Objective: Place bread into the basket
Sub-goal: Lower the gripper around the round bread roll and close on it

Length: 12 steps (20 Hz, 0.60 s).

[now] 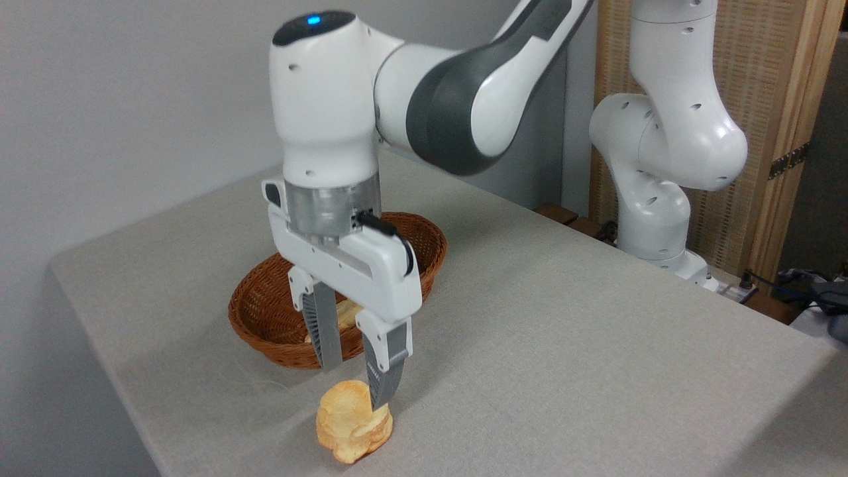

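The single camera view looks across a grey-clothed table from its near corner. The arm reaches in from the base at 2 o'clock, its grey-and-white forearm slanting down toward 9 o'clock to a white wrist with a blue light on top, and from there the hand points straight down at the table. The gripper hangs vertically over the near part of the cloth, its jaws parted, with a clear gap between the two grey fingers. The bun sits on the cloth near the front edge, at 6 o'clock from the basket and apart from it. The right finger's tip overlaps the bun's upper right side in the picture, while the left finger ends just above and behind the bun at about 11 o'clock; whether either finger touches it cannot be told from this angle. Nothing is clamped between them. The basket lies behind the gripper, toward 12 o'clock, partly hidden by the hand; inside it a pale-yellow loaf shows in a small patch between the fingers. The arm's base stands off the table's far right side, in front of a wooden, woven panel.
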Tool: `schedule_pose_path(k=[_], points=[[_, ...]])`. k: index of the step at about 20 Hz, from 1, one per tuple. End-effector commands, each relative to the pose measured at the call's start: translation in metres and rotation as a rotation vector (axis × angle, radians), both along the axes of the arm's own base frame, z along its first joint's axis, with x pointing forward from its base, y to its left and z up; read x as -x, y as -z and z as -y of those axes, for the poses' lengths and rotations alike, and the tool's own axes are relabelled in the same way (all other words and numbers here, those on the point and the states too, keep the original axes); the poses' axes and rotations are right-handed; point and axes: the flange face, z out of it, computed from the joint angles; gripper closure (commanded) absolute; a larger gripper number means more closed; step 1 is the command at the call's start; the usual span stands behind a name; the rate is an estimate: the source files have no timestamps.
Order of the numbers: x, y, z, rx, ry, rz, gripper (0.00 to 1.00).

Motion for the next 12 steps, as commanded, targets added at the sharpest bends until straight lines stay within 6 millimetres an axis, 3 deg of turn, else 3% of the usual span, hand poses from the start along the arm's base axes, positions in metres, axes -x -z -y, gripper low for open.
schedule_pose_path(k=[1, 12], points=[[-0.005, 0.013, 0.004, -0.02, 0.027, 0.041, 0.0], [-0.002, 0.036, -0.001, -0.04, 0.139, -0.004, 0.0]])
